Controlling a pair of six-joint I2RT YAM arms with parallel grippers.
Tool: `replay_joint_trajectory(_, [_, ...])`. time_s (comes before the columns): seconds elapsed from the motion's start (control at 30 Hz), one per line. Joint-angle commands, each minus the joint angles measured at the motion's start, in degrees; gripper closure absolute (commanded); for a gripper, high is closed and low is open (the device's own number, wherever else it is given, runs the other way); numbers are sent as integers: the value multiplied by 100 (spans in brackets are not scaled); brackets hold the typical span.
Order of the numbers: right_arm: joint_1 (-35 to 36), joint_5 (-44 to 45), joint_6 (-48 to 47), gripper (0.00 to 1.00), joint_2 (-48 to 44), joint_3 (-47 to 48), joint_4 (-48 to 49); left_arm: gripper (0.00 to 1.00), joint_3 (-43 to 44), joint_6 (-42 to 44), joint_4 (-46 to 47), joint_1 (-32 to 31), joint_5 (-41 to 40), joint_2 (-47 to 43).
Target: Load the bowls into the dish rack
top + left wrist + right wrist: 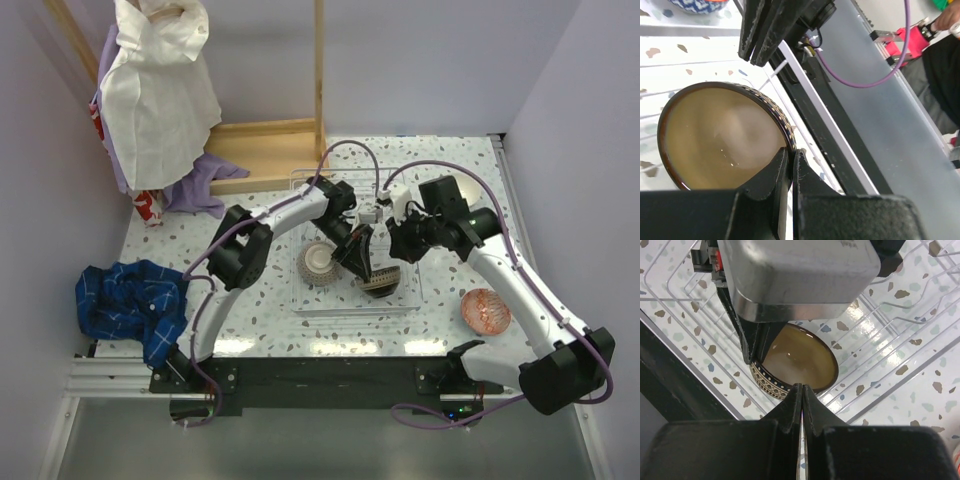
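Observation:
The wire dish rack [400,300] stands mid-table. My left gripper [366,262] is shut on the rim of a brown bowl [378,283] with a dark patterned outside. The bowl is tilted among the wires in the rack's near right part. The left wrist view shows its fingers [791,152] pinching the rim of this bowl [720,135]. My right gripper [802,388] is shut and empty, its tips just short of the bowl's [800,360] near rim, opposite the left gripper's fingers [752,347]. A pale ribbed bowl [320,262] stands in the rack's left part. A pink bowl [486,310] sits on the table to the right.
A wooden frame [275,140] with hanging white cloth [160,90] stands at the back left. A purple cloth [205,185] and a blue checked cloth [130,300] lie on the left. A blue-and-white patterned rim [697,4] shows at the top of the left wrist view.

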Motion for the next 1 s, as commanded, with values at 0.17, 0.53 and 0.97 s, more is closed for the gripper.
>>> replay_joint_trajectory(0.17, [31,792,285,100,-221,293,130,100,300,571,-98,76,875,-745])
replay_joint_trajectory(0.53, [-180,2198,355,100,-951,1005,-177,100,-1156,-5282,8079,207,-835,-1500])
replay_joint_trajectory(0.97, [-927,2559,558,100,-1496,575,-344,100,-4490,-12030,14025,208,-3809,-2635])
